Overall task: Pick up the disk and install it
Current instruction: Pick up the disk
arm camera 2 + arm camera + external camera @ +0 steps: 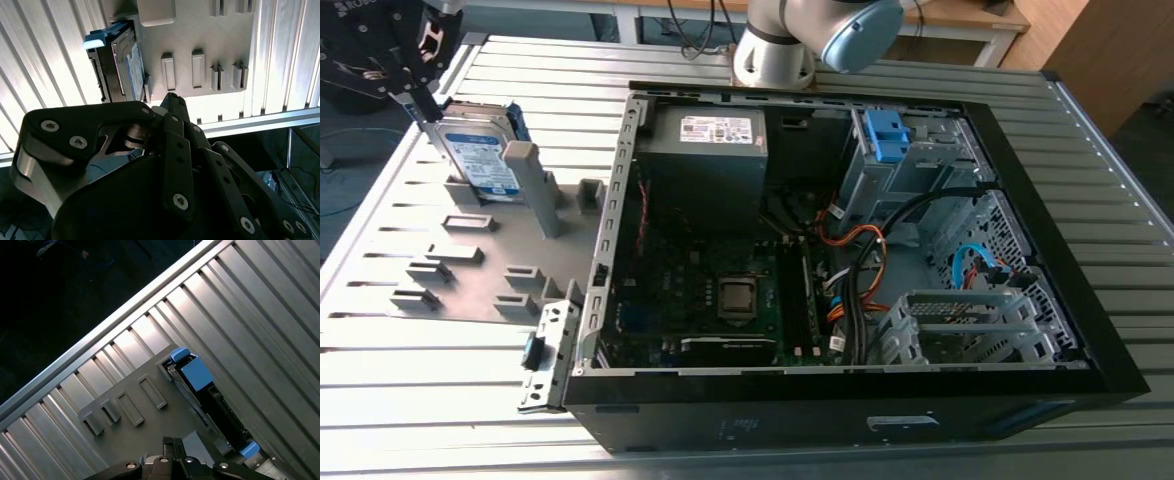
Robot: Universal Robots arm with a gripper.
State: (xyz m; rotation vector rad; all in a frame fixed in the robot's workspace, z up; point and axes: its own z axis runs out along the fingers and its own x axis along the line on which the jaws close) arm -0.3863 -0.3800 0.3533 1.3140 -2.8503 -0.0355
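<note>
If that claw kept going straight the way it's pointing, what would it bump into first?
Probably the disk, standing on edge in the grey holder right below the claw. Depth is unclear, so it might land on the holder beside the disk instead.

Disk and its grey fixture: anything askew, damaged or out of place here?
Nothing stands out. The disk stands on edge in the grey fixture, beside the open computer case, with the gripper near its top edge.
</note>
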